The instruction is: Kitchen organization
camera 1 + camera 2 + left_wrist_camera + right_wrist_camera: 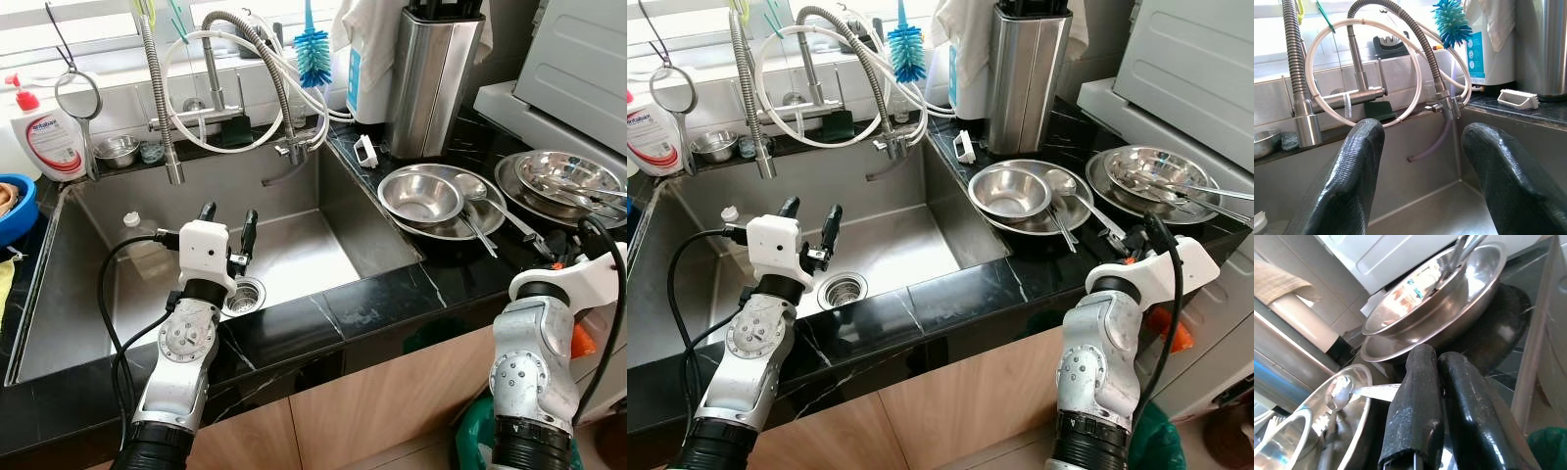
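The table (392, 294) is black with thin white veins. The sink (294, 245) and bowls (421, 196) are bare silver steel. The brush (313, 54) is blue and teal. The soap bottle (44, 137) is white with a red cap. Cabinet fronts (392, 401) are tan wood.

home kitchen: sink (294, 250), steel bowls (421, 196)

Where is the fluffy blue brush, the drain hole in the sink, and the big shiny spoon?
Blue bottle brush (313, 56), left eye view, on its bristle head.
Sink drain (245, 294), left eye view, on the strainer in the basin floor.
Spoon (471, 186), left eye view, on its bowl over the plate rim.
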Tool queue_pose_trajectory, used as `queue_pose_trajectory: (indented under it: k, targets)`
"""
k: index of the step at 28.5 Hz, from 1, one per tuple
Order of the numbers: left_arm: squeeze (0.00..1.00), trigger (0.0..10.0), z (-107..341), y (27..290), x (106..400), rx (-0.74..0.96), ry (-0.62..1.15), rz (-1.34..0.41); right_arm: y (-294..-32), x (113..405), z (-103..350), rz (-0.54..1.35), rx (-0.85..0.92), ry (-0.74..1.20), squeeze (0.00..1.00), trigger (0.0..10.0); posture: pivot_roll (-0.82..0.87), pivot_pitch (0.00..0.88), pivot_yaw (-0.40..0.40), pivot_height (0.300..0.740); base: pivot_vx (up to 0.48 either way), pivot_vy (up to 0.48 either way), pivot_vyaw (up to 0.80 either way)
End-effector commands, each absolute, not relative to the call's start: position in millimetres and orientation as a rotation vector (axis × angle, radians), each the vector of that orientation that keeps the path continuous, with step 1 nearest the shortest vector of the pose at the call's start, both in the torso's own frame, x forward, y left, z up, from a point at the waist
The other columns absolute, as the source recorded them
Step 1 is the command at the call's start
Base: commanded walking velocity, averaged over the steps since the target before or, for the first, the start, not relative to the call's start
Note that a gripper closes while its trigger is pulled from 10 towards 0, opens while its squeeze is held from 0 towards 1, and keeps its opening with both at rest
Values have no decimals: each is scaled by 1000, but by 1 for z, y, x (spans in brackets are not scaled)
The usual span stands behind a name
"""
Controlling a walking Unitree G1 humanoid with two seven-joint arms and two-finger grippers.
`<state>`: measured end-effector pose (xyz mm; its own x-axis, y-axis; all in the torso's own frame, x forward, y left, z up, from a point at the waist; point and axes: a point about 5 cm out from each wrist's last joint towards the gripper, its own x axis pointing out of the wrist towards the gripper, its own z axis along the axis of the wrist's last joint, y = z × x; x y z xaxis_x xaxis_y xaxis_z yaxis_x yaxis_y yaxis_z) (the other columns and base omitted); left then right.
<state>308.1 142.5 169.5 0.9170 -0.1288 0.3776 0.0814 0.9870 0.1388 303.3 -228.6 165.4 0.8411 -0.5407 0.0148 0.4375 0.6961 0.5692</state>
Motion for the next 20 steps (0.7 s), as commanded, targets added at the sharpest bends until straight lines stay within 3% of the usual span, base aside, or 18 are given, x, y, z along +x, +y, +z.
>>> queue_pose_trajectory:
  k: [1, 2, 3, 5, 6, 7, 12, 13, 14, 20]
  targets:
    - [0, 10000, 173, 144, 308, 149, -416, -99, -223, 307, 173, -510, 584, -211, 0, 10000, -115, 0, 66, 740, 0, 0, 0]
    - [0, 10000, 173, 144, 308, 150, -416, -98, -221, 308, 175, -495, 591, -217, 0, 10000, -115, 0, 66, 740, 0, 0, 0]
    - [0, 10000, 173, 144, 308, 151, -415, -97, -219, 309, 176, -479, 594, -222, 275, 10000, -115, 0, 66, 740, 0, 0, 0]
    - [0, 10000, 173, 145, 308, 152, -415, -95, -216, 311, 179, -448, 585, -232, 325, 10000, -113, 0, 65, 740, 0, 0, 0]
    - [0, 10000, 173, 145, 308, 153, -414, -94, -212, 312, 183, -415, 570, -244, 216, 10000, -113, 0, 65, 740, 0, 0, 0]
    - [0, 10000, 173, 145, 308, 155, -414, -92, -206, 313, 188, -365, 546, -262, 0, 10000, -113, 0, 65, 740, 0, 0, 0]
    - [0, 10000, 173, 145, 308, 156, -413, -92, -198, 314, 196, -316, 515, -293, 0, 10000, -112, 0, 65, 740, 0, 0, 0]
    - [0, 10000, 173, 145, 308, 156, -413, -92, -198, 314, 195, -317, 522, -295, 0, 9098, -112, 0, 65, 740, 0, 0, 0]
    - [0, 10000, 173, 145, 308, 156, -413, -91, -199, 314, 195, -318, 524, -296, 0, 0, -114, 0, 64, 740, 0, 0, 0]
    - [0, 10000, 173, 145, 308, 156, -411, -90, -204, 313, 193, -341, 524, -292, 0, 0, -113, 0, 62, 740, 0, 0, 0]
